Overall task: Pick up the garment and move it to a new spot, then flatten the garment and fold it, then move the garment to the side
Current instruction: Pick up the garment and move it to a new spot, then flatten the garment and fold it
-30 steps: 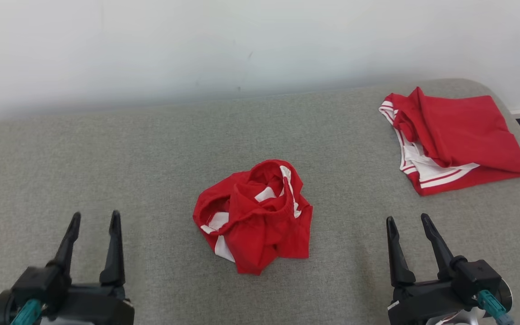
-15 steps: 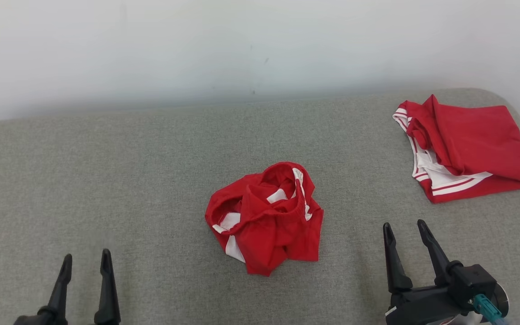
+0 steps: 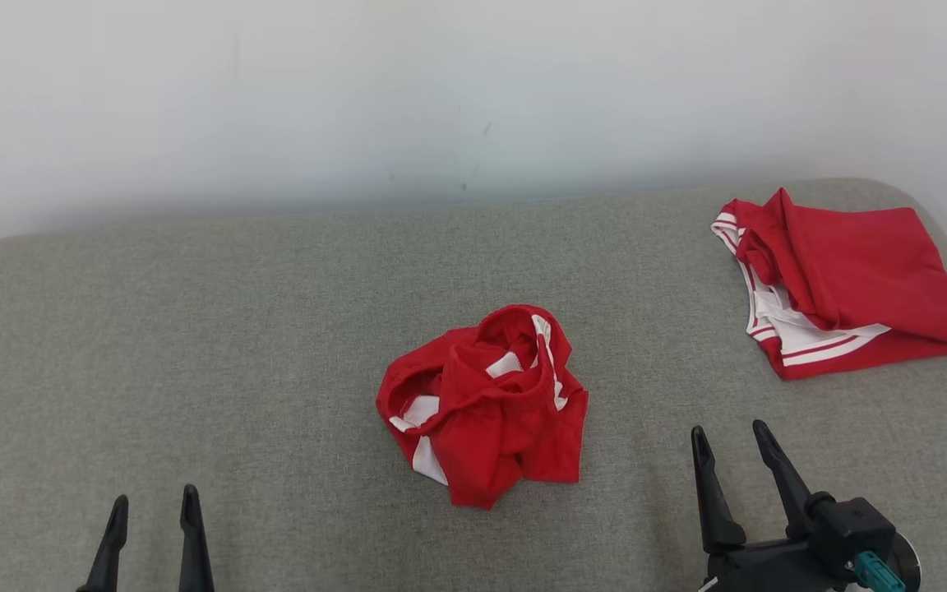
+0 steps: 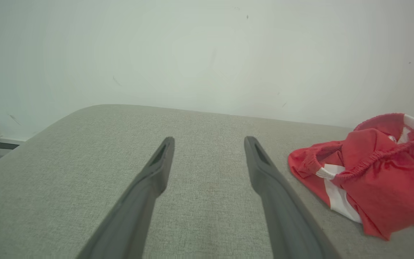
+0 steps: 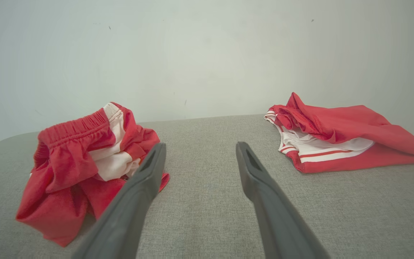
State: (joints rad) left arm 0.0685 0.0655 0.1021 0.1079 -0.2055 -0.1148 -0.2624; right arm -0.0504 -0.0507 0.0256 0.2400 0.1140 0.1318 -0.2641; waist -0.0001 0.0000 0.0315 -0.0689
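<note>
Fingers (image 3: 192, 534) apart on left gripper (image 3: 154, 494) and right gripper (image 3: 728, 427), garment (image 3: 482, 411) between them

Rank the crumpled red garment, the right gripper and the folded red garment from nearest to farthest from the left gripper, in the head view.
1. Crumpled red garment, centre, to the right of the left gripper.
2. Right gripper, lower right, beyond the crumpled one.
3. Folded red garment, far right corner, farthest back.

The head view looks forward and down from above onto the cushion (image 3: 194, 329) and wall (image 3: 441, 82). Both wrist views sit low, close over the cushion, facing the wall. All three share the crumpled garment (image 3: 482, 403).
</note>
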